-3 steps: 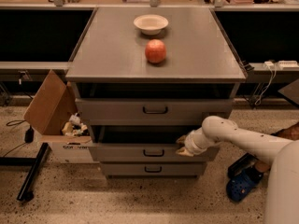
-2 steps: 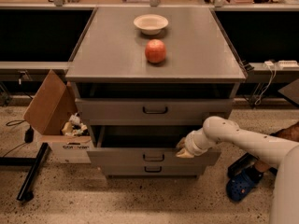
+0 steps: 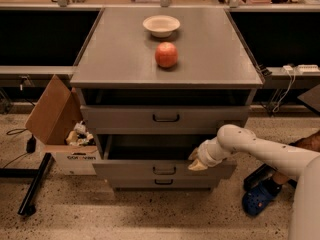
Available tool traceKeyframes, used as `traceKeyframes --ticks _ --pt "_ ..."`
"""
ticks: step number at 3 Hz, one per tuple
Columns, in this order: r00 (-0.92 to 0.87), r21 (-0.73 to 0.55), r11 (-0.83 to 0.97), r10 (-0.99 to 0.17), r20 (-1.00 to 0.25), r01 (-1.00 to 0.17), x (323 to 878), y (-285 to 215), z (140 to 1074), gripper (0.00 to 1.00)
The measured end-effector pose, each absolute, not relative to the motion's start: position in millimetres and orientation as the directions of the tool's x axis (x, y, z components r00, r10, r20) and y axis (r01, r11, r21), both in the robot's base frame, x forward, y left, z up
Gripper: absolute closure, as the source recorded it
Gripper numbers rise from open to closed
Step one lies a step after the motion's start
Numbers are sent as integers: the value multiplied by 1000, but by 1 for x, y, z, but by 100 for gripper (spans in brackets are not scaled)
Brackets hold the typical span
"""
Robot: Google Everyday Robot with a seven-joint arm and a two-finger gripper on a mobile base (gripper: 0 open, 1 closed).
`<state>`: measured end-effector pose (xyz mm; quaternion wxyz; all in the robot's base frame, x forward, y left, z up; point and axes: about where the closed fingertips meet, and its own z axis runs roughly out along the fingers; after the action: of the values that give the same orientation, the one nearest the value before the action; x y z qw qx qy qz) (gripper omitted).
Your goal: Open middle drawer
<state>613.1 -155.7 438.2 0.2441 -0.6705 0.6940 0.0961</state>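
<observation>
Middle drawer (image 3: 135, 170) at 6 o'clock in view, partly out. Gripper (image 3: 198, 161) at its top edge, 2 o'clock off handle (image 3: 164, 170); spread I cannot tell. I'd pull straight toward 6, slow, since off-centre hold may rack drawer.

The tool (image 3: 196, 161) looks like smooth cream plastic, a little shiny. It sits at the top edge of the middle drawer (image 3: 130, 170), which is flat, dull gray metal with a small black handle (image 3: 164, 170). The top drawer (image 3: 125, 118) above the tool and the bottom drawer (image 3: 135, 183) below it are the same dull gray metal. The counter (image 3: 120, 49), higher up, is smooth, matt gray. On it, the apple (image 3: 166, 54) has shiny red skin and the bowl (image 3: 161, 25) looks pale and smooth. Left of the tool is a rough brown cardboard box (image 3: 52, 111). The floor (image 3: 125, 214) below is speckled stone.
</observation>
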Motion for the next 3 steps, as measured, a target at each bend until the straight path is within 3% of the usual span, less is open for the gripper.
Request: traceKeyframes --ticks 2,3 --pt "18 -194 82 -884 -468 -978 613 -156 438 16" --pt "18 -194 82 -884 -468 -978 613 -156 438 0"
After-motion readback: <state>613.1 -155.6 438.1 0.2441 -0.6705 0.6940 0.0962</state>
